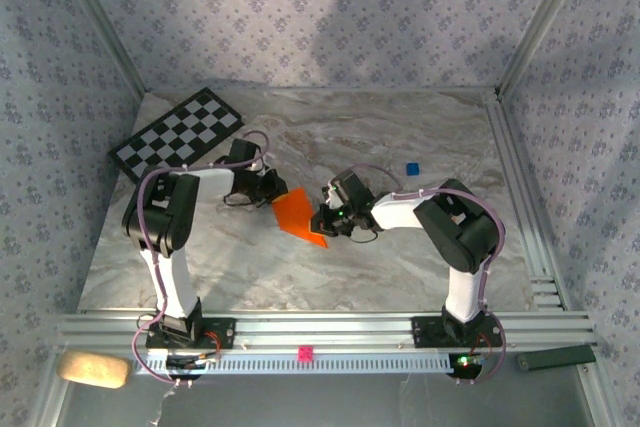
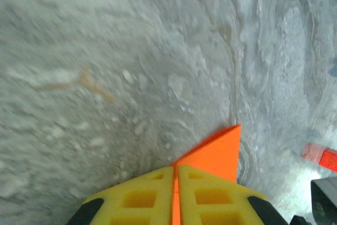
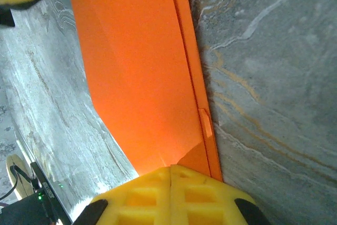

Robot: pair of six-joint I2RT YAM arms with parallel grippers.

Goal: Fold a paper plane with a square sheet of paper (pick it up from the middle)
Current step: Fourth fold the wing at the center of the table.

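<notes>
The orange sheet of paper (image 1: 298,215) lies on the marble table's middle, folded over on itself into layers. My left gripper (image 1: 274,193) is slightly open at its upper left end. My right gripper (image 1: 324,219) is shut on its lower right end. In the left wrist view the yellow fingers (image 2: 142,198) stand slightly apart over the paper, and a pointed corner of the paper (image 2: 218,154) sticks out past them. In the right wrist view the paper (image 3: 142,67) spreads away from the right gripper (image 3: 170,175), with a narrow folded strip along its right edge.
A black-and-white checkerboard (image 1: 178,133) lies at the back left. A small blue cube (image 1: 411,168) sits behind the right arm. A small pink cube (image 1: 305,353) rests on the front rail, and a tan pad (image 1: 93,369) lies at the front left. Aluminium frame rails border the right side.
</notes>
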